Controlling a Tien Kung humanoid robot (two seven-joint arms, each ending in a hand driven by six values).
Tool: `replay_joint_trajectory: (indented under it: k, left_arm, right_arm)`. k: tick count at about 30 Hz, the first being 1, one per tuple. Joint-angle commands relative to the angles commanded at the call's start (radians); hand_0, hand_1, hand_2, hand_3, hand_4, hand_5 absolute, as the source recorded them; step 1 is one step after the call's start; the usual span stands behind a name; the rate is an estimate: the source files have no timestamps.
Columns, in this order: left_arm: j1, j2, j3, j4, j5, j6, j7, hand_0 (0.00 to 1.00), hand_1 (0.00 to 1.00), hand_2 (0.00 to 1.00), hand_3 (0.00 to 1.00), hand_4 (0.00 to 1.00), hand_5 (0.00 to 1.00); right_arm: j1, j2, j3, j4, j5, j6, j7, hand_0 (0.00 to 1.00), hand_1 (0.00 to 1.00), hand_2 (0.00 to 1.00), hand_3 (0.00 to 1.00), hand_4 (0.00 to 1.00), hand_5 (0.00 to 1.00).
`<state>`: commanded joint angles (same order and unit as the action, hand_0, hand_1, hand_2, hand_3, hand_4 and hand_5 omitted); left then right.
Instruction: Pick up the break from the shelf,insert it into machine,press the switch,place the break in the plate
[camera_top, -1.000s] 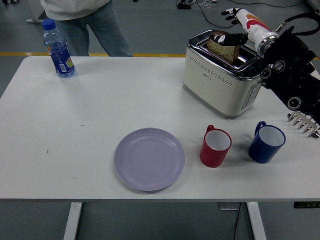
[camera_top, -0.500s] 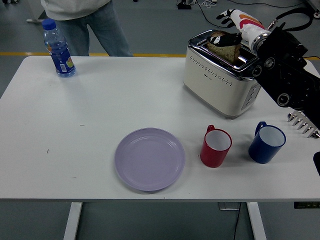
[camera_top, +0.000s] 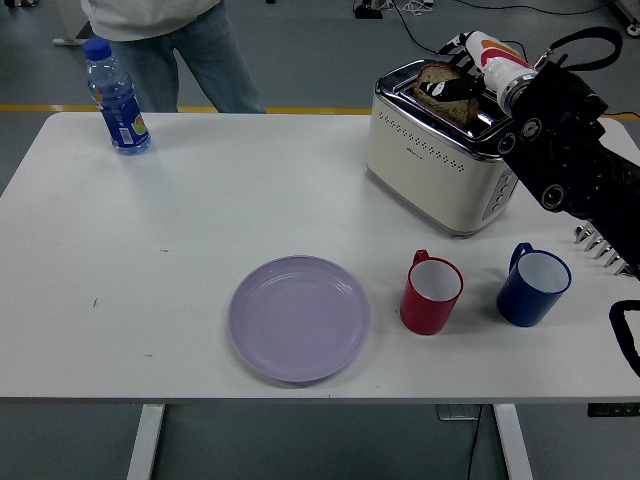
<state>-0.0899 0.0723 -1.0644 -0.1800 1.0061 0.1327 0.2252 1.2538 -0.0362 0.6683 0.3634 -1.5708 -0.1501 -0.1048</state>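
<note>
Toaster (camera_top: 440, 160), one bread slice (camera_top: 445, 88), two mugs (camera_top: 432, 293)

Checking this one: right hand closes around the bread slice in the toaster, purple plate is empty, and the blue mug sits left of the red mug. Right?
Not quite. In the head view the blue mug sits right of the red mug. The rest holds: the right hand closes around the bread slice in the toaster, and the purple plate is empty.

The person (camera_top: 170, 40) is cut off above the waist by the top edge.
</note>
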Motion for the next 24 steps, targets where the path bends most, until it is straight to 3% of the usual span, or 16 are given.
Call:
replay_joint_trajectory:
  k: [8,24]
  left_arm:
    - [-0.002,0.000,0.002,0.000,-0.002,0.001,0.000,0.694,0.718,0.701,0.574,0.306,0.812]
    - [-0.007,0.001,-0.008,0.000,0.017,0.001,0.003,0.695,0.718,0.700,0.573,0.306,0.811]
  right_arm:
    - [0.006,0.011,-0.008,-0.030,-0.001,-0.003,-0.003,0.619,0.581,0.590,0.678,0.807,0.384]
    - [0.022,0.030,-0.044,-0.081,-0.003,-0.003,-0.017,0.559,0.532,0.555,0.657,0.777,0.351]
